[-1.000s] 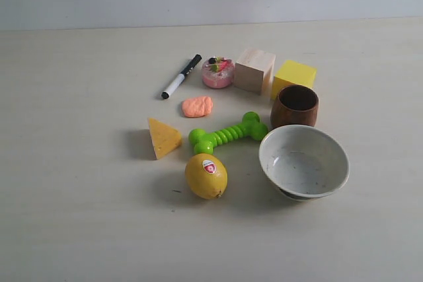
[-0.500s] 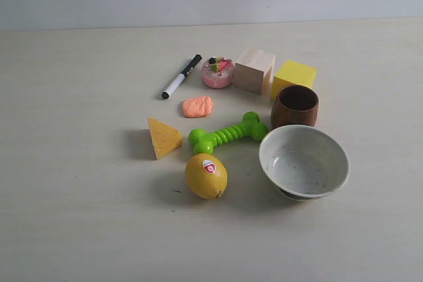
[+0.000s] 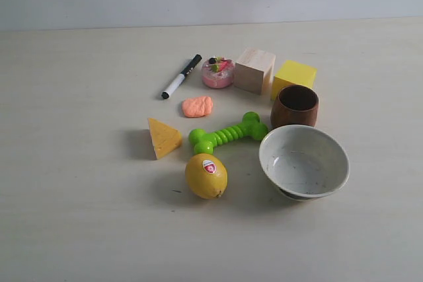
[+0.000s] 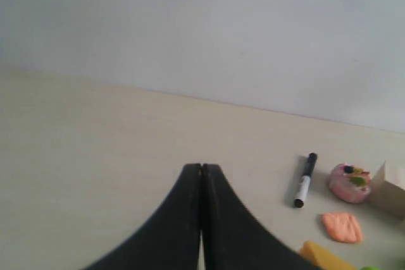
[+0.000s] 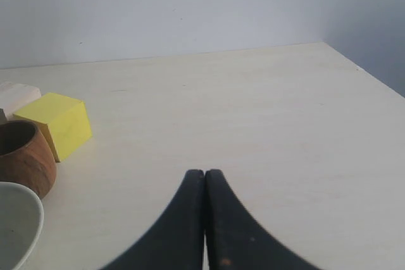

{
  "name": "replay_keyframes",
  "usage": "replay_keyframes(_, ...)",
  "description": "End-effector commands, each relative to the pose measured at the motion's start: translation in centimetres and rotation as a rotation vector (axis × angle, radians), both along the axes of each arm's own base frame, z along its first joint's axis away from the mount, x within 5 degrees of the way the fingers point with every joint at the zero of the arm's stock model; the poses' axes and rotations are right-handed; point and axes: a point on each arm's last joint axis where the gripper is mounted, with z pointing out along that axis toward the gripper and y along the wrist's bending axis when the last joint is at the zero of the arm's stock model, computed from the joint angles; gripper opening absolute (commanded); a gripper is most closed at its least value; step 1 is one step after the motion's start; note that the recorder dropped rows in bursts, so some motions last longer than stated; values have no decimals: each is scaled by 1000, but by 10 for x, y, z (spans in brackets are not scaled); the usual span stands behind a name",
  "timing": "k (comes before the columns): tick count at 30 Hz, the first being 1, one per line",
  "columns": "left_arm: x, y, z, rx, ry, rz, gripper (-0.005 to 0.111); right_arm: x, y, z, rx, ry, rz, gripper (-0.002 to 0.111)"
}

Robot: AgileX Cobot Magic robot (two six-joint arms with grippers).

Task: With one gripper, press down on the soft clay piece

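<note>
The soft clay piece (image 3: 197, 106) is a small salmon-orange lump lying on the pale table between the marker and the green bone toy; it also shows in the left wrist view as the clay piece (image 4: 342, 227). Neither arm appears in the exterior view. My left gripper (image 4: 201, 167) is shut with nothing between its black fingers, well away from the clay. My right gripper (image 5: 204, 172) is shut and empty too, over bare table beyond the yellow cube (image 5: 56, 122).
Around the clay lie a black-and-white marker (image 3: 180, 76), a pink round container (image 3: 217, 72), a wooden block (image 3: 254, 69), a yellow cube (image 3: 293, 76), a brown wooden cup (image 3: 295, 105), a grey bowl (image 3: 303, 162), a green bone toy (image 3: 228, 133), a yellow-orange wedge (image 3: 162, 137) and a lemon (image 3: 205, 176).
</note>
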Motion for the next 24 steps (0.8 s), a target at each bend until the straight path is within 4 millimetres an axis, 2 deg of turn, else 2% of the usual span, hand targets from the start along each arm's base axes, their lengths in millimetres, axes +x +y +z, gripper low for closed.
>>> replay_keyframes(1,-13,5,-35,-17,33,59,0,0,0,-1,1,-9,2,0)
replay_keyframes(5,-19,7,-65,0,46,76,0,0,0,-1,1,-9,2,0)
replay_keyframes(11,-24,8,-91,19,-26,82,0,0,0,-1,1,-9,2,0)
replay_keyframes(16,-28,8,-106,66,-30,71,0,0,0,-1,1,-9,2,0)
replay_keyframes(24,-33,8,-115,92,-56,65,0,0,0,-1,1,-9,2,0)
